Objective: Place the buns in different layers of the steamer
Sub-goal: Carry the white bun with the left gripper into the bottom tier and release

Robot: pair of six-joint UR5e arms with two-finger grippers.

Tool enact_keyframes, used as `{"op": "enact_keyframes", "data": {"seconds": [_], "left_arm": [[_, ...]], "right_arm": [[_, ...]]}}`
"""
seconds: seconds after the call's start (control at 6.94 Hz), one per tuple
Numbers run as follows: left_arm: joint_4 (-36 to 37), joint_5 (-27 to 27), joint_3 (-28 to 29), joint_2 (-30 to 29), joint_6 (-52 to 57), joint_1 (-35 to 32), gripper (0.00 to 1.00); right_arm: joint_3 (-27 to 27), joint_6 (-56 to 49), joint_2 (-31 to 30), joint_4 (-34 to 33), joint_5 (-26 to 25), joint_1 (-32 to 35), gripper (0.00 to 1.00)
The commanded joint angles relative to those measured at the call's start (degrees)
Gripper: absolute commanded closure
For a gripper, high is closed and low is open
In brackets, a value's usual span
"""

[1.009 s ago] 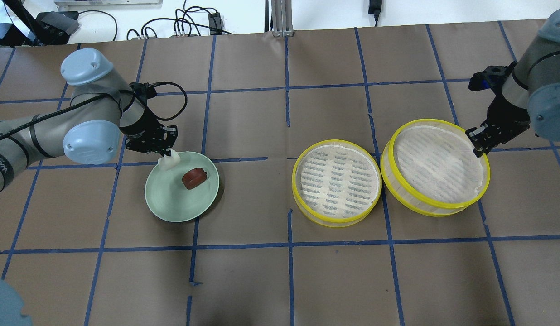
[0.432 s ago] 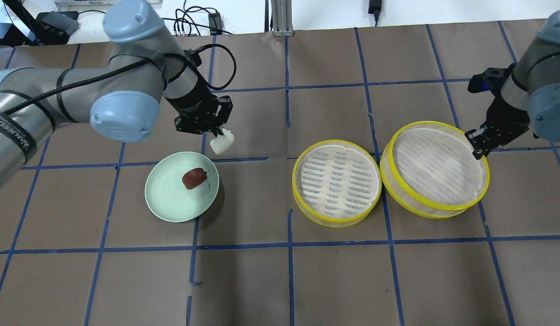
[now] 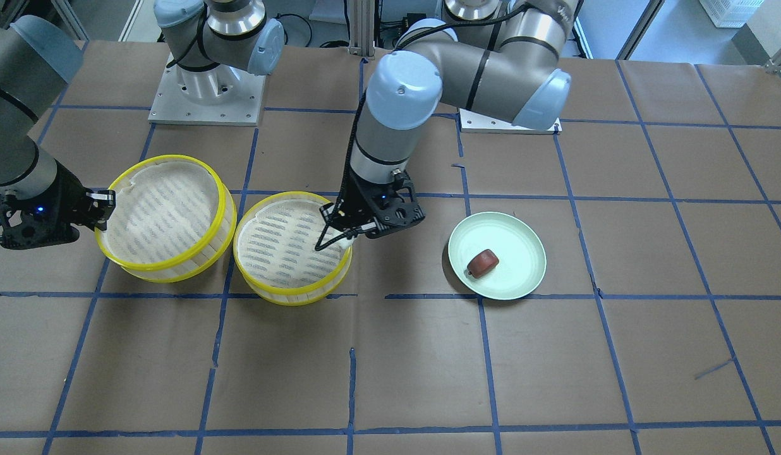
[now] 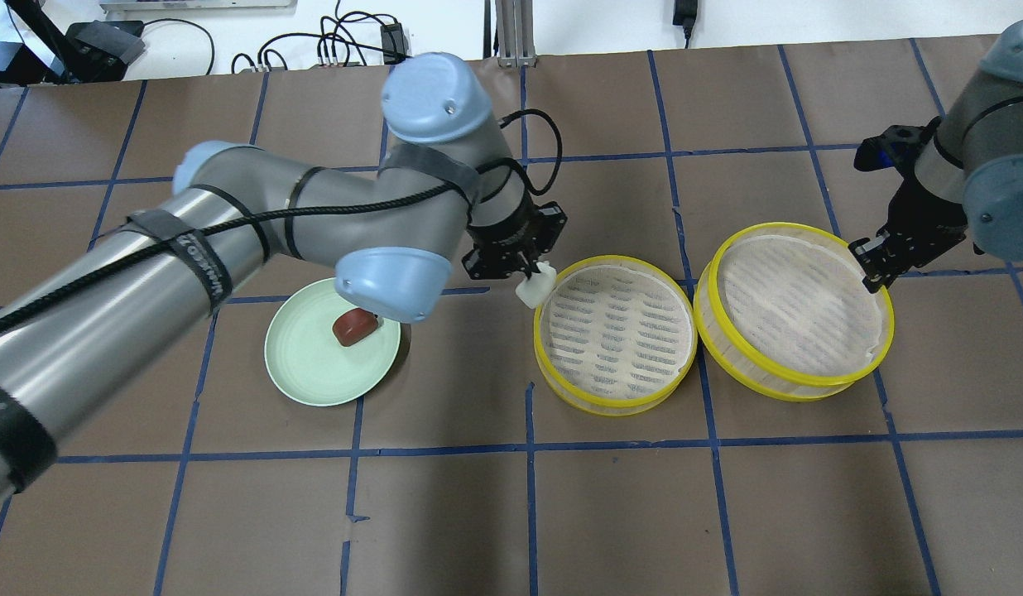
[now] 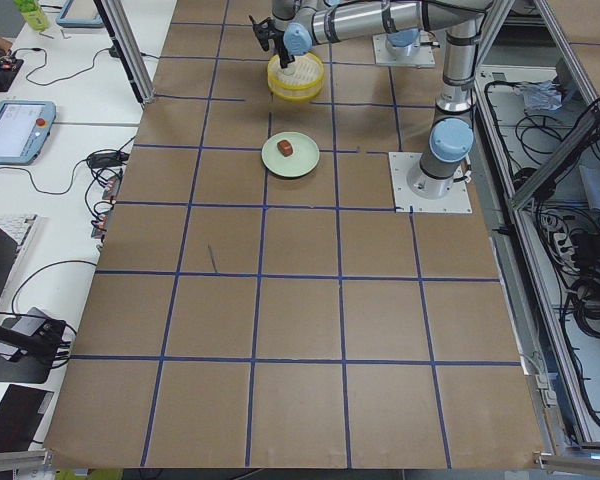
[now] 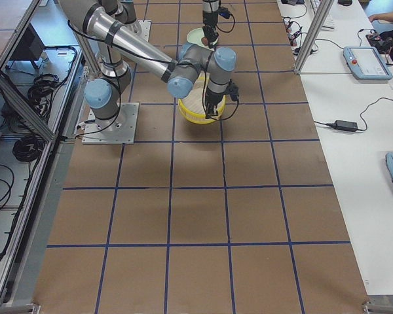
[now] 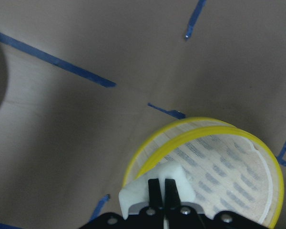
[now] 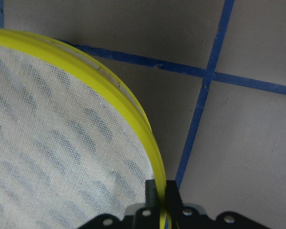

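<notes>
My left gripper (image 4: 530, 273) is shut on the white blocky bun (image 4: 535, 289) and holds it above the far-left rim of the middle steamer tray (image 4: 615, 406). The left wrist view shows the bun (image 7: 179, 178) between the closed fingers over that tray's yellow rim (image 7: 190, 136). The glossy reddish-brown bun (image 4: 354, 326) lies on the pale green dish (image 4: 309, 377). My right gripper (image 4: 872, 268) is shut on the yellow rim of the right steamer tray (image 4: 797, 389); the right wrist view shows the rim (image 8: 133, 114) between the fingers. Both trays have nothing in them.
The table is brown paper with a blue tape grid (image 4: 528, 447). The two trays touch side by side. In the front-facing view the dish (image 3: 520, 278) is right of the trays (image 3: 289, 296). Cables and a metal post (image 4: 511, 33) lie beyond the far edge.
My left arm has lifted the white bun off the green dish and carried it right to the middle tray's rim. The right gripper has stayed on the right tray's rim.
</notes>
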Motion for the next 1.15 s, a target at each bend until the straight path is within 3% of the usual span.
{"op": "enact_keyframes", "data": {"seconds": [0.0, 0.14, 0.43, 0.58, 0.72, 1.01], "left_arm": [[5.7, 0.2, 0.0, -5.3, -7.8, -4.5, 0.59], [5.6, 0.1, 0.0, -5.4, -7.5, -4.5, 0.01], [5.8, 0.5, 0.3, -4.5, -7.0, -4.5, 0.00], [5.5, 2.6, 0.0, -3.0, 0.4, -3.3, 0.00], [4.9, 7.5, -0.5, -2.1, 11.7, 1.6, 0.00], [0.0, 7.7, -2.0, -1.1, 31.5, 14.0, 0.00]], "right_arm": [[-0.1, 0.1, -0.1, 0.0, -0.1, 0.1, 0.93], [-0.1, 0.1, -0.1, 0.0, -0.1, 0.1, 0.93], [-0.1, 0.4, -0.3, 0.0, -0.1, 0.3, 0.93], [-0.1, 2.9, -0.8, 0.6, 0.0, 1.5, 0.93], [-0.3, 6.3, -0.9, 0.7, 0.0, 5.0, 0.93], [-0.8, 17.8, -1.1, 0.0, -1.5, 15.9, 0.92]]}}
